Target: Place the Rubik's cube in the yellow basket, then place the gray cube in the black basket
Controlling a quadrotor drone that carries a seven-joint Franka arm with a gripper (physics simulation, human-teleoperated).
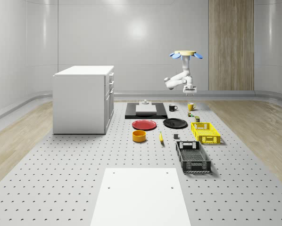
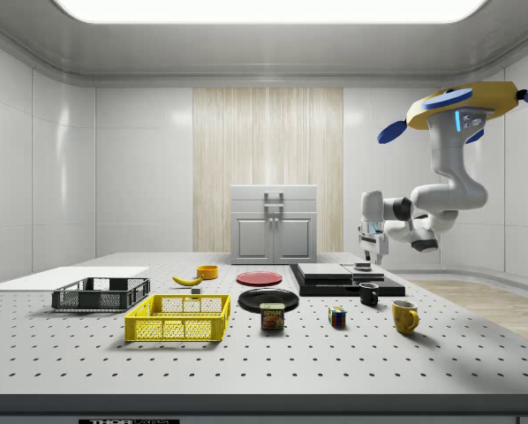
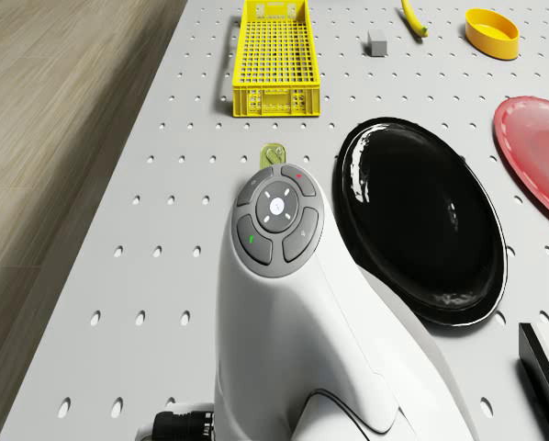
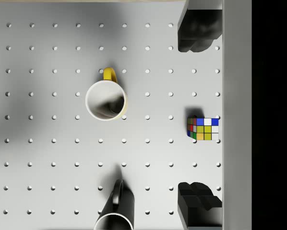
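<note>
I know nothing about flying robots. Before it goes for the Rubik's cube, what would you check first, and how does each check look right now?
1. Fingers apart: ok. In the wrist view the gripper is open, and both fingers have nothing between them.
2. Gripper over the Rubik's cube: roughly ok, the cube sits between the fingers but off centre.
3. Height: not ok. The drone hovers well above the table, so the gripper must descend.
4. Neighbours: ok. The yellow mug and black mug stand clear of the cube.
5. Yellow basket: ok, it looks empty.
</note>
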